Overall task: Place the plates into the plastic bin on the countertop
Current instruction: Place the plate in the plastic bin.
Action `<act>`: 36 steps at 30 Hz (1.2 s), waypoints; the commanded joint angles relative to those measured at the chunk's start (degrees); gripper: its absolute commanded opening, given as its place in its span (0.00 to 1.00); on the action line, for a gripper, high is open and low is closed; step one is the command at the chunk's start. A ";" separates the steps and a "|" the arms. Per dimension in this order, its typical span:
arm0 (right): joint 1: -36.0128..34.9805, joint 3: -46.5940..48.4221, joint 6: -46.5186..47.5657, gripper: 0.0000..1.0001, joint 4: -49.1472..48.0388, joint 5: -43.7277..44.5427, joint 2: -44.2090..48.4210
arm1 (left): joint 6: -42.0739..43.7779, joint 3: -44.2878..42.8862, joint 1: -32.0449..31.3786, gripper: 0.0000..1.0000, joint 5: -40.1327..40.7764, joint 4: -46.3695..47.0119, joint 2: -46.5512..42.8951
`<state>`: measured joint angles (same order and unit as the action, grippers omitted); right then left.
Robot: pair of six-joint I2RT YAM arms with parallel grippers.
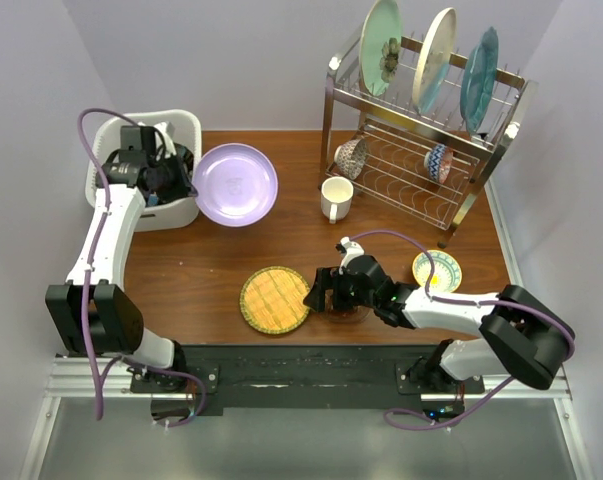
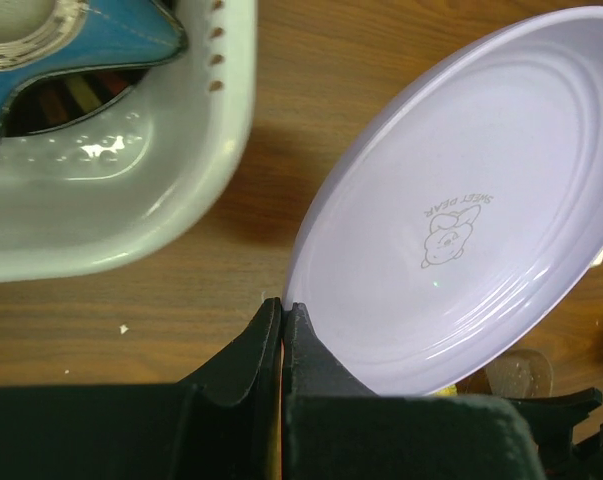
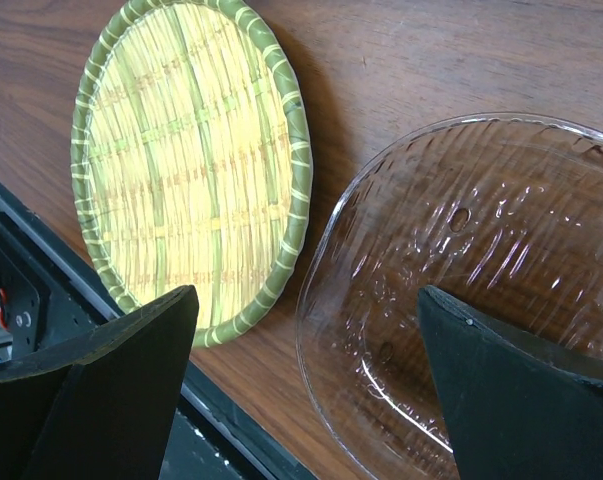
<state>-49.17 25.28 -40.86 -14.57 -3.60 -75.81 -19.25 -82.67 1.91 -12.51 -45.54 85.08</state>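
The brown wooden countertop (image 1: 221, 260) is the biggest thing here, and nearly all the rest sits on it. At the back right stands a shiny wire dish rack (image 1: 396, 170). Three plates stand on edge in its top part: a pale green plate (image 1: 381, 45) with a flower, a cream plate (image 1: 433, 60) and a blue-green plate (image 1: 478, 80). Two small bowls (image 1: 351, 157) lie on its lower shelf.

The white plastic bin (image 1: 176, 213) is at the back left. A blue star-shaped dish (image 2: 101, 40) is inside it. The lavender plate (image 1: 235, 184) is held up above the wood just beside the bin, on its right, and it has a little bear drawn in the middle.

The left gripper (image 2: 281, 310) is closed tight, with its two fingers pressed together. Its tips hold the lavender plate's rim.

Near the front is a round woven plate (image 1: 275, 299), yellow with a green edge. A clear glass plate (image 3: 481, 270) lies just beside it on the right. The right gripper (image 3: 306, 300) hangs over these two with its fingers spread wide, and it holds nothing.

A white mug (image 1: 336, 198) stands in front of the rack. A small yellow-patterned dish (image 1: 437, 270) lies near the right arm.
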 commanded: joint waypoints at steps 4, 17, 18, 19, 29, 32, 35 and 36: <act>-0.32 1.62 1.05 0.94 -0.90 0.78 -0.74 | 1.93 -5.12 3.97 0.00 -2.34 1.24 0.70; -0.23 1.71 1.40 0.95 -0.11 1.05 -0.65 | 0.00 -8.03 11.44 0.00 -6.47 4.05 3.78; -0.31 1.79 1.40 0.95 -0.11 1.05 -0.57 | 0.00 -8.46 11.79 0.00 -6.47 4.05 3.95; -0.32 1.71 1.31 0.95 -0.11 1.05 -0.74 | -0.09 -8.73 12.23 0.00 -6.65 4.05 4.22; -0.32 1.79 1.57 0.95 -0.02 1.05 -1.01 | -3.25 -9.87 19.08 0.00 -15.16 6.86 6.94; -0.32 1.79 1.49 0.95 -0.11 0.96 -1.27 | -4.13 -10.14 20.41 0.00 -15.79 7.92 8.00; -0.32 1.97 1.66 0.95 -0.02 0.87 -1.44 | -4.57 -10.14 21.37 0.00 -14.73 8.89 8.44; -0.32 1.88 1.58 0.95 -0.02 0.87 -1.36 | -4.75 -10.23 21.73 0.00 -14.38 9.15 8.61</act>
<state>-49.17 25.61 -40.12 -14.94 -3.62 -76.51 -21.87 -89.93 22.17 -24.45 -40.56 93.14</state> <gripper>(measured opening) 0.944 0.027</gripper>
